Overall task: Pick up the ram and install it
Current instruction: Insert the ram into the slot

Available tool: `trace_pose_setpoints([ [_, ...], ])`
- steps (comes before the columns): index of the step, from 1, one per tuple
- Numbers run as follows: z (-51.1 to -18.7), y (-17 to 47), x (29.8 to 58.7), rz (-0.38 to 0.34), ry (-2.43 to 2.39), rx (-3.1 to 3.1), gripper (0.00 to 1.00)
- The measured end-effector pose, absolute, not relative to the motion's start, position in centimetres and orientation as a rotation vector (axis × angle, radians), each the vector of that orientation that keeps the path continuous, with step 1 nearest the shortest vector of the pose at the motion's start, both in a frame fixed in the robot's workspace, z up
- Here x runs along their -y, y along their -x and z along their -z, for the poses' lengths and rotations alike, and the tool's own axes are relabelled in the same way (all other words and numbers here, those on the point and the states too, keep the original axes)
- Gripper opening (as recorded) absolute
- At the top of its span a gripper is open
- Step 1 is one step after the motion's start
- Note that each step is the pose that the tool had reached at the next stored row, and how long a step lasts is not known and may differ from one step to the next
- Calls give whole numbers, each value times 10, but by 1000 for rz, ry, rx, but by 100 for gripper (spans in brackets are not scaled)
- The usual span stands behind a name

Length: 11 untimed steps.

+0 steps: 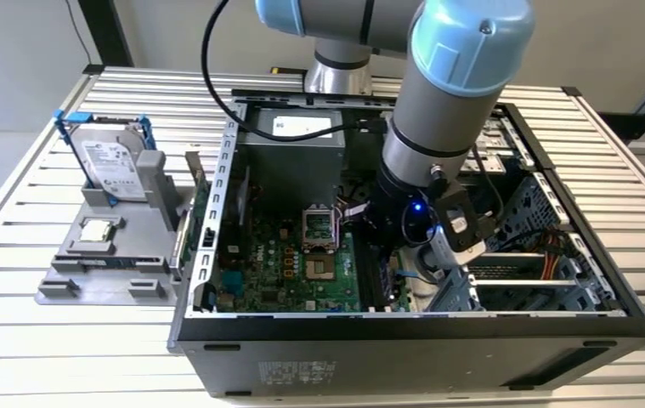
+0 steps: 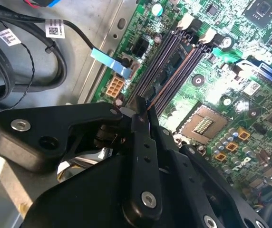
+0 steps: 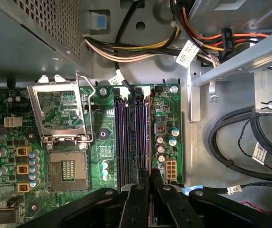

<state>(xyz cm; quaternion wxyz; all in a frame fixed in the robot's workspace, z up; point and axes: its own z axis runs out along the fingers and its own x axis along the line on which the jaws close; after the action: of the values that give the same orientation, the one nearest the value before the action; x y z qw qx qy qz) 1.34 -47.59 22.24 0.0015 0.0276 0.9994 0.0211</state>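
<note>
My gripper is down inside the open computer case, over the motherboard's edge on the exterior view's right. In both wrist views the black fingers stand close together, pinching a thin dark strip. That strip is the ram, seen edge-on and running in line with the purple memory slots beside the processor socket. In the second wrist view the ram's edge leaves the fingertips along a slot. I cannot tell whether it is pressed fully home.
The processor socket is bare, with its metal lid flipped open. Cable bundles lie beside the slots. Outside the case, on the exterior view's left, a grey fixture holds a hard drive and a small silver chip.
</note>
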Motion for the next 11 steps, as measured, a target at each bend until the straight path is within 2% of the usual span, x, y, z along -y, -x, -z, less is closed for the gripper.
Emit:
trace_pose_setpoints([
  [11, -218, -15, 475, -51, -87, -3137, 0],
])
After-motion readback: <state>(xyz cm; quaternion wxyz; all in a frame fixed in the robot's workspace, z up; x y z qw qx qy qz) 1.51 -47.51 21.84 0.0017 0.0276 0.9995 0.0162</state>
